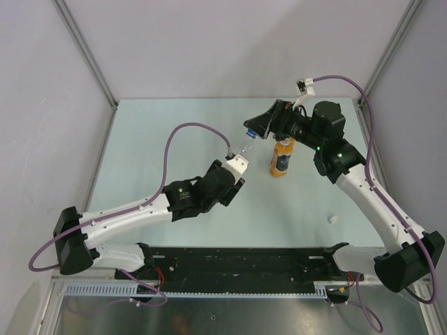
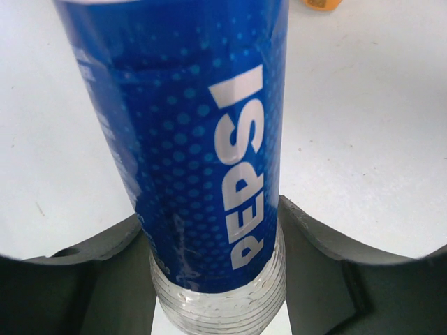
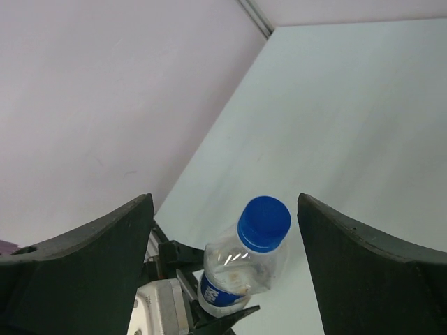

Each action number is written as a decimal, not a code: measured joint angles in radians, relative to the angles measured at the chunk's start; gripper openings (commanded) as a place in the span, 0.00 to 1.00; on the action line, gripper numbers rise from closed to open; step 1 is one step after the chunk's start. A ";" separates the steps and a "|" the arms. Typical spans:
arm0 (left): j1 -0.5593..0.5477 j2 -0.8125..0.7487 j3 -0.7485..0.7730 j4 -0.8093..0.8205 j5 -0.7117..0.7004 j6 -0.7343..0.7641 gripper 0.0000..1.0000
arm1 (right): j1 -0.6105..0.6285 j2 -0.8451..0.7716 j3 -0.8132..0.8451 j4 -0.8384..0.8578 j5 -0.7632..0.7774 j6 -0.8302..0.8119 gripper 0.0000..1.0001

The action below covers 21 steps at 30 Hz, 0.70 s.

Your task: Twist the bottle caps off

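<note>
Blue cap [image 3: 264,222] tops the clear bottle [image 2: 202,153], which the left hand [image 2: 213,262] clamps and tilts, apparently as an anchor; the right hand [image 3: 223,230] brackets that cap, spread wide, not touching.

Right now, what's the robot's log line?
left fingers: gripping clear bottle | right fingers: open, not touching | blue cap: on bottle, between right fingers

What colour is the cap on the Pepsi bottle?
Blue. The cap on the Pepsi bottle shows best in the right wrist view.
</note>
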<state>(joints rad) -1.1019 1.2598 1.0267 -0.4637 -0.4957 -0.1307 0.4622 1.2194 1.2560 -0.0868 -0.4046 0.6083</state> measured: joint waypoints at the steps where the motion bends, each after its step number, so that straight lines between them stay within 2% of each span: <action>1: 0.000 0.003 0.003 -0.008 -0.009 0.000 0.00 | 0.002 0.002 0.004 -0.013 0.009 -0.007 0.87; 7: -0.002 0.017 0.014 -0.026 -0.046 -0.001 0.00 | 0.008 0.032 0.034 -0.076 0.031 -0.027 0.82; 12: -0.003 0.021 0.014 -0.041 -0.055 -0.003 0.00 | 0.008 0.085 0.046 -0.105 0.019 -0.026 0.74; 21: -0.006 0.021 0.015 -0.060 -0.060 -0.010 0.00 | 0.008 0.104 0.046 -0.128 -0.026 -0.021 0.44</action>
<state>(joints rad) -1.1084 1.2812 1.0416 -0.5232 -0.5560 -0.1406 0.4702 1.3235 1.3022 -0.2150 -0.4301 0.5869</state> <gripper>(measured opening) 0.625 0.530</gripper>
